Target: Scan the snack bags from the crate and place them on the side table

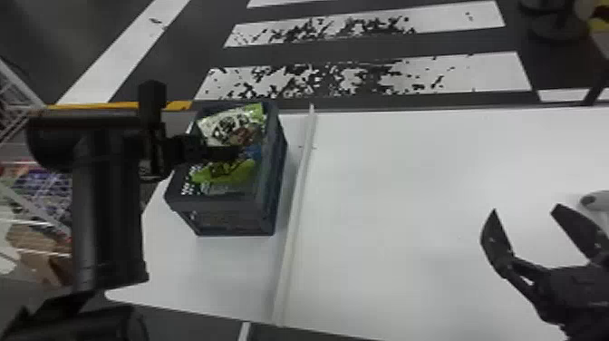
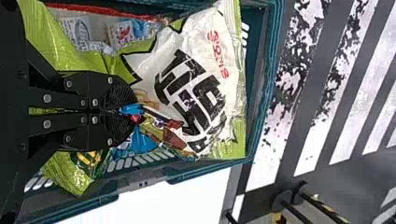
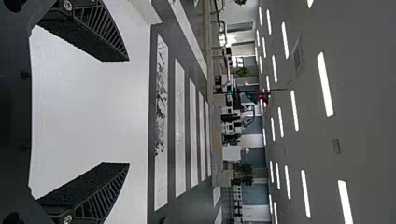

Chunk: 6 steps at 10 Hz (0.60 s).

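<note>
In the crate [image 1: 217, 205] at left, the left gripper [image 1: 239, 153] has its jaws clamped on apparently the white-and-green snack bag [image 2: 145, 143], while the right gripper's [image 1: 525, 209] stand apart over the table [image 1: 398, 204].

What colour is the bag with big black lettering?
The bag: white and green, clearest in left wrist view.

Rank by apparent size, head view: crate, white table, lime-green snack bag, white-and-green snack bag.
Largest to smallest:
1. White table
2. Crate
3. White-and-green snack bag
4. Lime-green snack bag, judged by its visible part; it's partly covered.
</note>
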Tool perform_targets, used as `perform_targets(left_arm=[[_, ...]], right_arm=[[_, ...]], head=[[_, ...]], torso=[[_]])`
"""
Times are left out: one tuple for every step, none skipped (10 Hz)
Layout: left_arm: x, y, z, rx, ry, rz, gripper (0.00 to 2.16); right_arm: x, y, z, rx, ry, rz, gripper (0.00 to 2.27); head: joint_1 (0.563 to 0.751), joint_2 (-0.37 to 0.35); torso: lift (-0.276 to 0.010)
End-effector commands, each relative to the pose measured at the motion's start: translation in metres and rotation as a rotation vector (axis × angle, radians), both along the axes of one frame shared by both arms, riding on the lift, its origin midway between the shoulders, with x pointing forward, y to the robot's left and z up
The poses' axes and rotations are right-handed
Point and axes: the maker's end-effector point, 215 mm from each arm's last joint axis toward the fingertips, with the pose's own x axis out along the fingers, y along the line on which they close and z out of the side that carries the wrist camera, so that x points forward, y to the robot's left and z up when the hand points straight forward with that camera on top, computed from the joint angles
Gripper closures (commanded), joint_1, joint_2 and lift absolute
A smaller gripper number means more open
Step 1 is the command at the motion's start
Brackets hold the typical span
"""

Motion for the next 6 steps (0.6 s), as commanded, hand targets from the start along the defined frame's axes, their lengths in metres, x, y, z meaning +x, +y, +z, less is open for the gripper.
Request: perform_targets(left_arm=[[-0.001, 0.002, 0.013, -0.033, -0.025, 0.014, 2.14], [0.000, 0.002, 0.025, -0.067, -0.051, 0.019, 2.14], [-0.001, 0.004, 0.034, -0.101, -0.064, 0.027, 2.14], [-0.004, 0.004, 0.039, -0.123, -0.069, 0.031, 2.14], [-0.008, 0.010, 0.042, -0.119, -0.080, 0.038, 2.14], [-0.014, 0.015, 0.039, -0.091, -0.088, 0.043, 2.14]], right_arm=[[0.000, 0.000, -0.001, 0.000, 0.003, 0.000, 0.07], [0.000, 0.000, -0.001, 0.000, 0.003, 0.000, 0.07], [0.000, 0.000, -0.002, 0.000, 0.006, 0.000, 0.07], [0.000, 0.001, -0.004, 0.002, 0.012, 0.000, 0.07], [0.000, 0.001, -0.003, 0.002, 0.011, 0.000, 0.07], [0.000, 0.001, -0.004, 0.002, 0.012, 0.000, 0.07]], head=[[0.695, 0.230], [0.695, 0.230], [0.695, 0.230], [0.695, 0.232], [0.695, 0.233], [0.695, 0.238]], torso=[[-0.094], [-0.094], [-0.094], [-0.094], [-0.094], [-0.094]])
